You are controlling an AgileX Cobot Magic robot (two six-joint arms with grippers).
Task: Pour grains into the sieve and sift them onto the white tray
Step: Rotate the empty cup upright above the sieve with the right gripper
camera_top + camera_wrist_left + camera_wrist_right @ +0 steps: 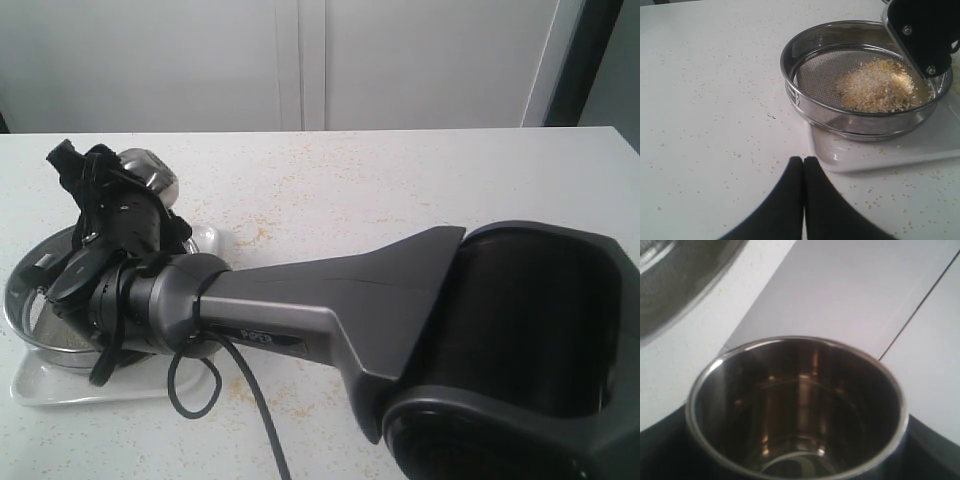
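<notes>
The sieve (pixel 790 92) rests on the white tray (pixel 865 155), with a heap of yellow and pale grains (pixel 875 85) on its mesh. In the exterior view my right arm reaches across to the left, over the sieve (pixel 22 300) and the tray (pixel 60 385). My right gripper (pixel 125 195) is gripping a steel cup (pixel 150 170) held above the sieve's far side. The cup (pixel 797 410) fills the right wrist view, and no grains show inside it. My left gripper (pixel 803 160) is shut and empty, low over the table just short of the tray's corner.
Loose grains (pixel 920 200) lie scattered over the white table (pixel 400 190). The right arm's big dark housing (pixel 520 340) blocks the front right of the exterior view. White cabinet doors (pixel 300 60) stand behind the table.
</notes>
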